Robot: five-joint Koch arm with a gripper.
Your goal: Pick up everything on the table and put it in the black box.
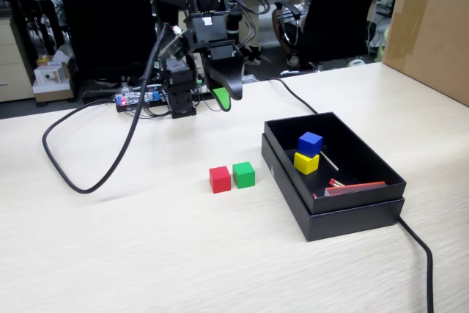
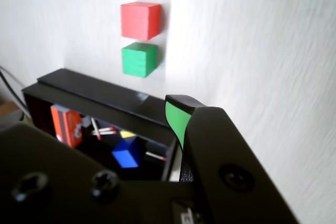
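A red cube (image 1: pixel 220 179) and a green cube (image 1: pixel 244 174) sit side by side on the table (image 1: pixel 146 254), left of the black box (image 1: pixel 352 214). Inside the box a blue cube (image 1: pixel 310 143) rests on a yellow cube (image 1: pixel 305 163). My gripper (image 1: pixel 227 97) hangs above the table's far side, behind the two loose cubes, open and empty. The wrist view shows one green-padded fingertip (image 2: pixel 177 119), with the red cube (image 2: pixel 140 20) and the green cube (image 2: pixel 139 59) beyond it. The blue cube (image 2: pixel 127 153) lies in the box (image 2: pixel 100 98).
An orange matchbox (image 1: pixel 355 189) and loose matchsticks (image 1: pixel 335 181) lie in the box. A thick black cable (image 1: pixel 73 174) loops over the left of the table, and another cable (image 1: pixel 418 247) runs past the box's right side. A brown carton (image 1: pixel 432 27) stands far right.
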